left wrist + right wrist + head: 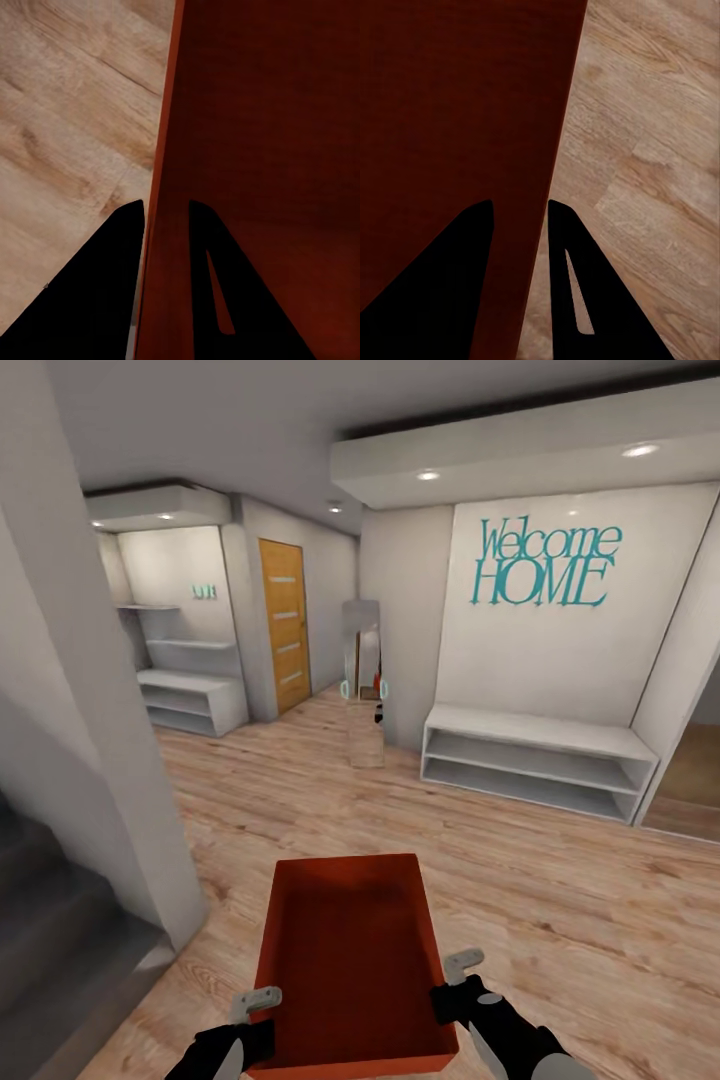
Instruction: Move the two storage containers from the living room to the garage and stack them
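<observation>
I hold one red-orange container point(350, 960) in front of me, low in the middle of the head view, with its open top up and its long side pointing away from me. My left tool point(258, 1000) is at the container's left wall near the bottom of the frame, and my right tool point(462, 968) is at its right wall. In the left wrist view the two dark fingers point(97, 292) stand on both sides of the thin wall of the container point(262, 150), one outside and one inside, closed on it. In the right wrist view it is the same: the fingers point(442, 285) grip the wall between them. Under the container I see light wood-plank flooring point(560, 880). At the right of the frame a white wall carries the teal words "Welcome HOME" point(545, 565), and below it stands a low white shelf unit point(535, 760). At the upper left there is a wooden door point(284, 622) and more white shelves point(190, 695).
</observation>
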Robot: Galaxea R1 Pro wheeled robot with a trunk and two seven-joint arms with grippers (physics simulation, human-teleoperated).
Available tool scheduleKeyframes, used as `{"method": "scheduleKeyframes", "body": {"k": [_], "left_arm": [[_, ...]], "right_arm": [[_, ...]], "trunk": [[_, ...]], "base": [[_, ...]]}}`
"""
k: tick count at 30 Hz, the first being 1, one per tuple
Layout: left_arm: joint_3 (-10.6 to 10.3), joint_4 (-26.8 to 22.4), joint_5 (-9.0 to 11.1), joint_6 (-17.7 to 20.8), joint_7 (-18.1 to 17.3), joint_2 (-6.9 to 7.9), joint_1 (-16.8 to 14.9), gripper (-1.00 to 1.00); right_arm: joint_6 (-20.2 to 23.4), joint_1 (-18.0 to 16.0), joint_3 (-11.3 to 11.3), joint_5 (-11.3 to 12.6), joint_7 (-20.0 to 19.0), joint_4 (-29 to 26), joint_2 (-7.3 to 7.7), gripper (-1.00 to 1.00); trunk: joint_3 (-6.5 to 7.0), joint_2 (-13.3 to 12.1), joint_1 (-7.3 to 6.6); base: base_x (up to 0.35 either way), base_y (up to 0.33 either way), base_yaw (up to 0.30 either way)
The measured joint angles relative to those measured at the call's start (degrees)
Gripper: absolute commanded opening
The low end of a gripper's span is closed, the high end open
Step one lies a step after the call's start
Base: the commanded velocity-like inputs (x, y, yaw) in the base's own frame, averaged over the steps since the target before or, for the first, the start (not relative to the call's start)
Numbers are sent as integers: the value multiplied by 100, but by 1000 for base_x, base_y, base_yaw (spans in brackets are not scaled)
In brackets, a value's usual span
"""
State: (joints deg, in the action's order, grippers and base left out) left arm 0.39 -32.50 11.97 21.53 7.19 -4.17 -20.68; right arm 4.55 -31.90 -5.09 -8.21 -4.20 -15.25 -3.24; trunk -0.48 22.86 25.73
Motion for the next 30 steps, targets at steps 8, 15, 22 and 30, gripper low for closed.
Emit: {"method": "scheduleKeyframes", "body": {"k": [8, 15, 22, 30], "left_arm": [[2, 0, -4, -1, -3, 1, -2, -100], [5, 0, -4, 0, -3, 1, 0, -100], [4, 0, -2, -2, -3, 1, 0, -100], [4, 0, -3, -1, -3, 1, -2, -100]], "right_arm": [[1, 0, -1, 0, 2, -4, -1, -100], [1, 0, -1, 0, 2, 0, -2, -100], [0, 0, -1, 0, 3, -1, -2, -100], [1, 0, -1, 0, 3, -4, -2, -100]], "trunk": [[0, -1, 3], [0, 0, 1], [0, 0, 0], [0, 0, 0]], "base": [[78, 0, 0], [89, 0, 0], [317, 0, 0], [327, 0, 0]]}}
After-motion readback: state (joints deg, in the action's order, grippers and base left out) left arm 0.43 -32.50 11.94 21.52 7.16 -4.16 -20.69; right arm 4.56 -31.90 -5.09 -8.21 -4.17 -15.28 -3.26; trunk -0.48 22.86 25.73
